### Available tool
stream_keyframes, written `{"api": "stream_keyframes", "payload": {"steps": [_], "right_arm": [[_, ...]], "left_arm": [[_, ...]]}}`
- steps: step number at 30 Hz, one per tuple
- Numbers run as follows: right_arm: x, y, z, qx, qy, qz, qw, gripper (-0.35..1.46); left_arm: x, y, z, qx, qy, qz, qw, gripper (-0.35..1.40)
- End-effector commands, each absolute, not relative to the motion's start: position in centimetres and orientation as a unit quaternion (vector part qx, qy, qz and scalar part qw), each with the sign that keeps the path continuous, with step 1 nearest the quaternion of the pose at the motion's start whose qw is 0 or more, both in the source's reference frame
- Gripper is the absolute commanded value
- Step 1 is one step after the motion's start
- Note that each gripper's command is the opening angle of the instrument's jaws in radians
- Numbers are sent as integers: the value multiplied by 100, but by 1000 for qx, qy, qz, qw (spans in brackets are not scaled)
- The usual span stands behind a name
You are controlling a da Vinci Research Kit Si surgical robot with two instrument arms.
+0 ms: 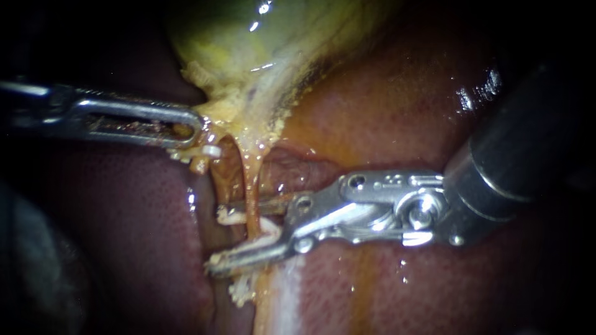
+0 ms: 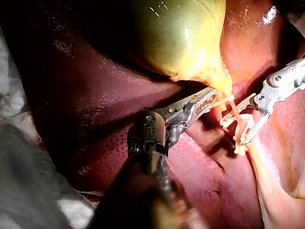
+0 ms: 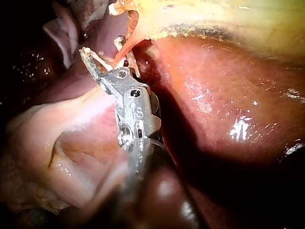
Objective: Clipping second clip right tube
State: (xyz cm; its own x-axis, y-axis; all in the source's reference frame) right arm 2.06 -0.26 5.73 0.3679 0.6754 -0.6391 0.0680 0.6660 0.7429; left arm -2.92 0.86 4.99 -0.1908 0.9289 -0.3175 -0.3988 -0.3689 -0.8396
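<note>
The thin orange right tube point(image 1: 251, 193) hangs from the yellow-green gallbladder point(image 1: 248, 56) and passes between the jaws of my right instrument point(image 1: 216, 239). Those jaws stand wide apart, holding a white clip point(image 1: 268, 227) that straddles the tube. A second, wider tube point(image 1: 221, 177) runs just to its left. My left instrument point(image 1: 197, 131) comes in from the left, its jaws shut on yellowish tissue at the gallbladder's neck. The left wrist view shows this grip point(image 2: 214, 95) with the right instrument point(image 2: 238, 129) ahead of it. In the right wrist view the clip-holding jaws point(image 3: 102, 50) reach the tube point(image 3: 125, 45).
Dark red liver point(image 1: 124, 217) surrounds the tubes on both sides. A small white piece point(image 1: 212, 150) sits by the left instrument's tip. A white clip already placed lies below the lower jaw. A pale band point(image 1: 288, 291) runs down the liver.
</note>
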Motion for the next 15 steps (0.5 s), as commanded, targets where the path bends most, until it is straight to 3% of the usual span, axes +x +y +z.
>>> {"api": "stream_keyframes", "payload": {"steps": [1, 15], "right_arm": [[205, -26, 572, 358, 528, 201, 744, 49], [206, -44, 547, 416, 543, 164, 711, 43]], "left_arm": [[-291, 86, 499, -429, -309, 707, 469, -35], [-291, 86, 500, -429, -309, 707, 469, -35]]}}
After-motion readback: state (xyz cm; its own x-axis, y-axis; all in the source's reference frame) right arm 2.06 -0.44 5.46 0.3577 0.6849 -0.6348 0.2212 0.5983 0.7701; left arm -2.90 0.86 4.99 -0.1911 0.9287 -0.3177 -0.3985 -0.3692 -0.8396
